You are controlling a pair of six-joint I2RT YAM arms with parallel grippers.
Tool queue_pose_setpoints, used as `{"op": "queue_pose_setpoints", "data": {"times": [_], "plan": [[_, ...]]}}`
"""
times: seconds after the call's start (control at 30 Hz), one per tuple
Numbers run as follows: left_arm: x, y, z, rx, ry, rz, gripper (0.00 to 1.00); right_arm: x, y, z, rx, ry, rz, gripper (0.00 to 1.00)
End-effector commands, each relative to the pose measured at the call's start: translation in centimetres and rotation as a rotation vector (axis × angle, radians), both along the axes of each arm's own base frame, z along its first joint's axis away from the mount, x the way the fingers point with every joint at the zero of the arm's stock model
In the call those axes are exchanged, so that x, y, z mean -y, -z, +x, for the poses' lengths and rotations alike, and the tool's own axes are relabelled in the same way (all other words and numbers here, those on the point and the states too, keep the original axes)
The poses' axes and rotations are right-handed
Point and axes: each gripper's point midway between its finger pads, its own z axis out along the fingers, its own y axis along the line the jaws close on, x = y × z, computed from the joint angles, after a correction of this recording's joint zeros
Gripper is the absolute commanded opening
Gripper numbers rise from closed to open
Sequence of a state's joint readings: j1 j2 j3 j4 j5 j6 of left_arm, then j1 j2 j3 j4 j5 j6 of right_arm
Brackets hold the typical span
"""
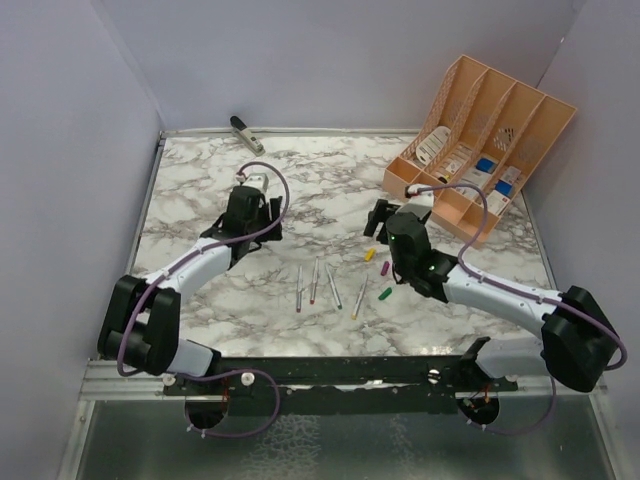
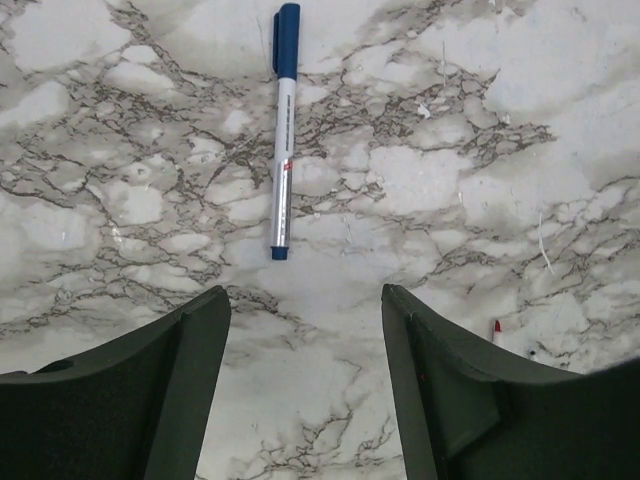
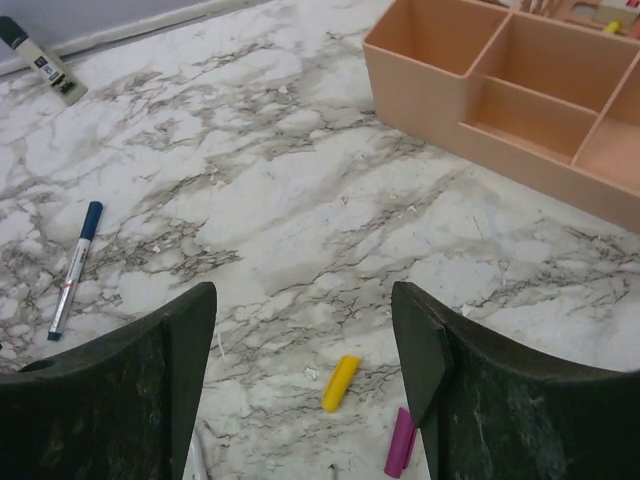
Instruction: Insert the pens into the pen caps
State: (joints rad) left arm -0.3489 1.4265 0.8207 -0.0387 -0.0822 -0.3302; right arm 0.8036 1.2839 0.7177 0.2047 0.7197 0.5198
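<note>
Well, nearest the table's (image 1: 200, 215) front edge, about mid-width, four uncapped pens (image 1: 315, 281) lie in a loose row. They are apart from one another, and each points roughly toward the far edge. They are thin silvery-grey sticks, and their coloured tips are too small to name with confidence.

Just right of that row I count three loose caps, all stubby and lying on their sides. The green cap (image 1: 385, 294) is the nearest. The purple cap (image 3: 401, 442) and the yellow cap (image 3: 340, 383) lie a little farther in, close together but not touching.

The right gripper (image 3: 303, 288) hangs over those two, fingers spread wide with nothing between them. The left gripper (image 2: 303, 292) is in the table's left half, likewise spread and empty.

Just beyond it lies a fifth pen, the capped pen (image 2: 282, 130). It has a pale silver barrel with small print, a blue plug at its near end and a blue clip cap on its far end.

One orange organizer (image 1: 480, 140) sits in the far right corner. One dark-and-white thick marker-like tube (image 1: 243, 132) rests at the far edge, left of centre.
</note>
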Motion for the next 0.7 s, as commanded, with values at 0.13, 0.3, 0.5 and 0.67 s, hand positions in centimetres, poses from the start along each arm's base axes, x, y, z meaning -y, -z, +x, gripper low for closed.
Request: {"op": "queue_pose_setpoints", "data": {"times": [0.13, 0.3, 0.5, 0.67], "plan": [[4.5, 2.1, -5.4, -0.099, 0.200, -0.124, 0.36, 2.3, 4.9, -1.3, -0.181, 0.086, -0.039, 0.44], [6.0, 3.3, -8.4, -0.145, 0.246, -0.105, 0.17, 2.3, 7.1, -1.8, -0.248, 0.068, -0.028, 0.41], [6.4, 3.4, -10.1, -0.164, 0.257, -0.120, 0.21, 3.5, 8.8, -1.7, -0.312, 0.085, 0.034, 0.79], [6.8, 3.2, -11.1, -0.174, 0.258, -0.121, 0.24, 3.0, 7.8, -1.2, -0.286, 0.047, 0.019, 0.68]]}}
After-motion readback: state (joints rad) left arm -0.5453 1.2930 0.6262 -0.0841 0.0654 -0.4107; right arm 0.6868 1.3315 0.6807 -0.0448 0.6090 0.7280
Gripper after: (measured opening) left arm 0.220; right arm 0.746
